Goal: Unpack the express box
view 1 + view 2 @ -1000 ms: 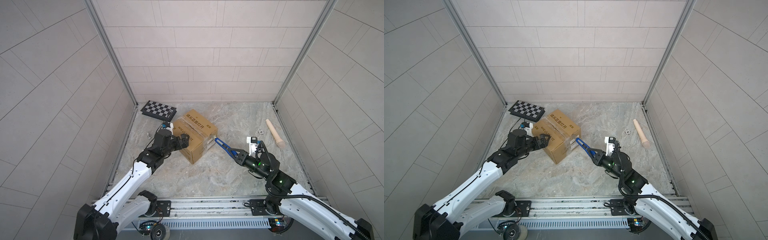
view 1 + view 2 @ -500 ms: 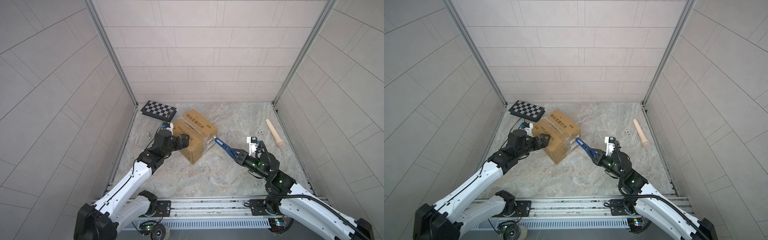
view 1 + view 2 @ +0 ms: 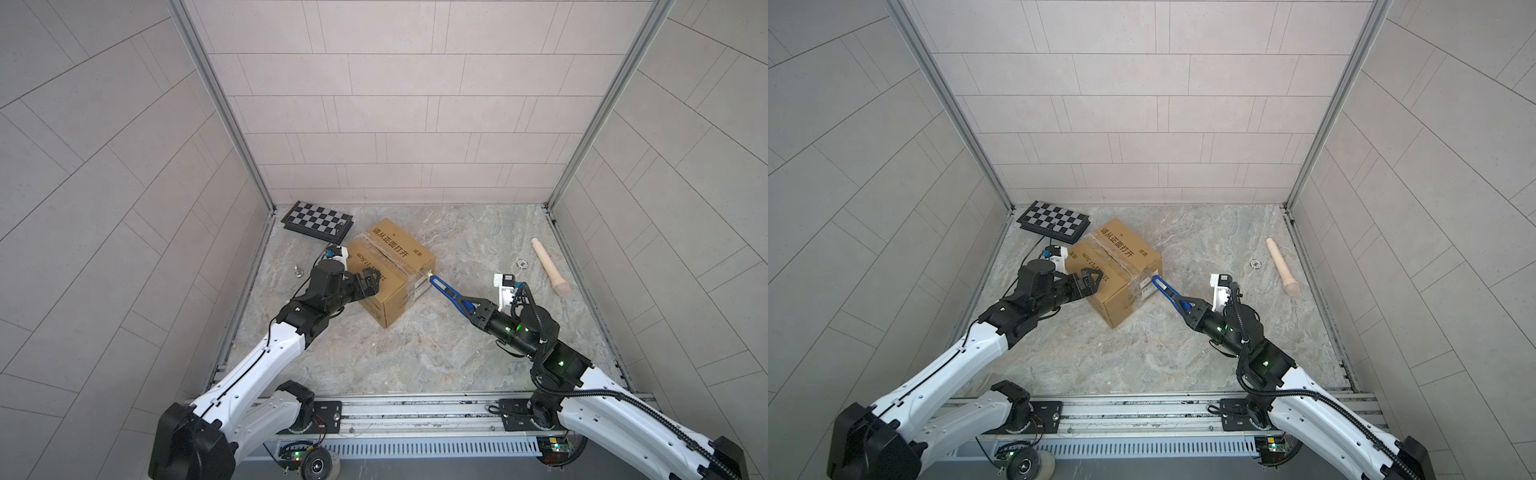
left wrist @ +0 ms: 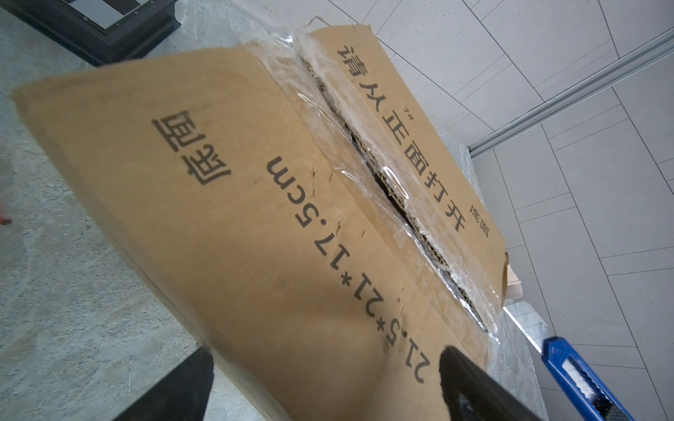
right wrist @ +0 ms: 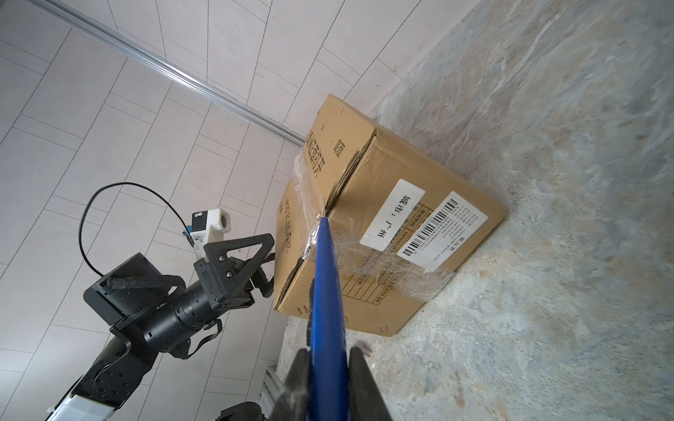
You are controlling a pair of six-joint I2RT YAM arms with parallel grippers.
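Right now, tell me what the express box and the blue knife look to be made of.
The express box: matte brown corrugated cardboard, fluted edges showing at the seam, under glossy wrinkled clear tape. The blue knife: probably smooth moulded plastic, judging by its even colour and slight sheen.

Express box [image 3: 390, 270] mid-floor, board [image 3: 318, 220] just behind-left, knife [image 3: 446, 291] at its right edge, rod [image 3: 548, 266] farther right.

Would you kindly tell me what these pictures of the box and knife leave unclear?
- Contents of the express box: hidden by its closed flaps in every view.
- Blade tip of the blue knife: seen nearly end-on in the right wrist view, mostly hidden by the knife's body; whether it pierces the tape is unclear.
- The small metal item by the left wall: too small to identify in a top view.
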